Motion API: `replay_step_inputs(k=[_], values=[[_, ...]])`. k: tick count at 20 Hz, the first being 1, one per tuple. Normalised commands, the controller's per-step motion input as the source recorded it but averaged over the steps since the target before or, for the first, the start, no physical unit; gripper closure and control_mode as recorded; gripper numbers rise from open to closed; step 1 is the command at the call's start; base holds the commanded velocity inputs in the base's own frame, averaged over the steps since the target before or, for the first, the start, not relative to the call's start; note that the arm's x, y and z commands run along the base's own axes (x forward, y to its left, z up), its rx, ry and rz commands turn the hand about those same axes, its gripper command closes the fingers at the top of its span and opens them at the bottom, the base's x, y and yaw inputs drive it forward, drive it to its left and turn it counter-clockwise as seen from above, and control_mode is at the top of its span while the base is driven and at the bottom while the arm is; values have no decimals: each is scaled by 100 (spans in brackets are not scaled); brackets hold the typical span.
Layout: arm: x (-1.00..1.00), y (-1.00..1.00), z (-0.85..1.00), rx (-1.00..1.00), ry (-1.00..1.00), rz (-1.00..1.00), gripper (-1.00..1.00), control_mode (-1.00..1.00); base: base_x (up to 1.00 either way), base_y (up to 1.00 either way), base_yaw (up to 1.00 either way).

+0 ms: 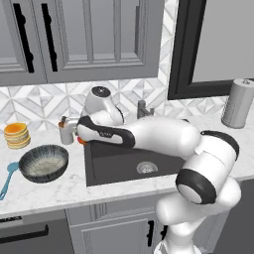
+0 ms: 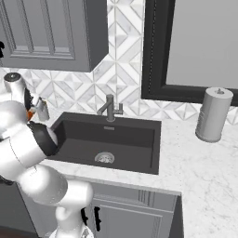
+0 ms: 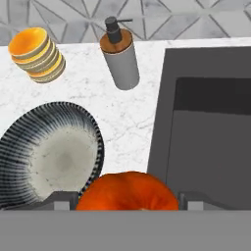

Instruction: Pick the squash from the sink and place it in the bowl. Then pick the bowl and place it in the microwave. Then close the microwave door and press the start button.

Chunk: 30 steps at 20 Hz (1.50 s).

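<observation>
The squash point(image 3: 127, 192) is a round orange ball held between my two fingers, and a sliver of it point(image 1: 81, 140) peeks out under the hand. My gripper point(image 1: 75, 133) point(image 3: 127, 203) is shut on it, hovering above the left rim of the dark sink point(image 1: 114, 166) point(image 2: 132, 139) point(image 3: 211, 147). The ribbed dark bowl point(image 1: 43, 162) point(image 3: 49, 157) with its pale speckled inside sits on the marble counter just left of the sink, beside the squash. The microwave and its door are out of view.
A grey soap dispenser point(image 1: 66, 133) point(image 3: 120, 56) stands behind the gripper, near a stack of orange-tan bowls point(image 1: 17, 135) point(image 3: 38, 54). The faucet point(image 2: 109, 108) rises behind the sink. A paper towel roll point(image 1: 238, 103) stands far right. A blue utensil point(image 1: 7, 179) lies left of the bowl.
</observation>
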Motion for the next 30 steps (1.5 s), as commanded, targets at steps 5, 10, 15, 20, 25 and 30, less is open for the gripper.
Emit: replay_step_inputs(k=[5, 10, 15, 20, 25, 30], values=[[0, 100, -17, 0, 12, 10, 100, -100, 0, 0, 0], [2, 78, -32, -1, 3, 0, 100, -100, 0, 0, 0], [0, 54, -75, -2, 4, 0, 100, -100, 0, 0, 0], [4, 17, -38, -2, 2, 0, -100, -100, 0, 0, 0], [0, -14, 24, 1, 0, 0, -100, -100, 0, 0, 0], [-5, -57, 8, 11, 0, 0, -100, -100, 0, 0, 0]])
